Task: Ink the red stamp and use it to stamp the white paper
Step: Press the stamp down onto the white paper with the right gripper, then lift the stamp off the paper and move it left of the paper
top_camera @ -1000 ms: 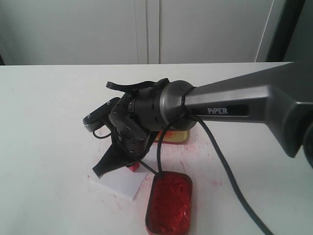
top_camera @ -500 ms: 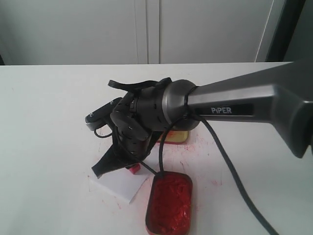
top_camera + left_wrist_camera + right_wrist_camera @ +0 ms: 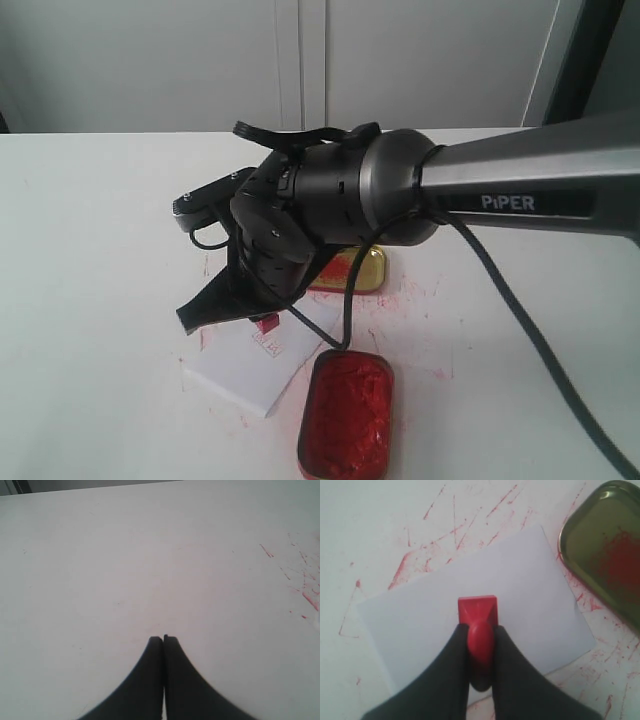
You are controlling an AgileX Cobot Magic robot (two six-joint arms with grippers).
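My right gripper [image 3: 256, 316] is shut on the knobbed handle of the red stamp [image 3: 266, 322], holding it base down a little above the white paper [image 3: 240, 368]. A small red print [image 3: 268, 345] shows on the sheet just below the stamp. In the right wrist view the gripper [image 3: 480, 628] pinches the stamp [image 3: 477, 611] over the middle of the paper [image 3: 525, 587]. The left gripper [image 3: 163, 639] is shut with nothing in it, over bare white tabletop, and does not show in the exterior view.
The open red ink tin [image 3: 345, 415] lies just right of the paper's near corner. The gold-lined lid [image 3: 352, 270] [image 3: 607, 545] lies behind the paper, partly hidden by the right arm. Red ink smears [image 3: 410, 565] streak the tabletop [image 3: 90, 250].
The right gripper has risen with the stamp off the paper and shifted slightly back. A red print now shows where the stamp stood.
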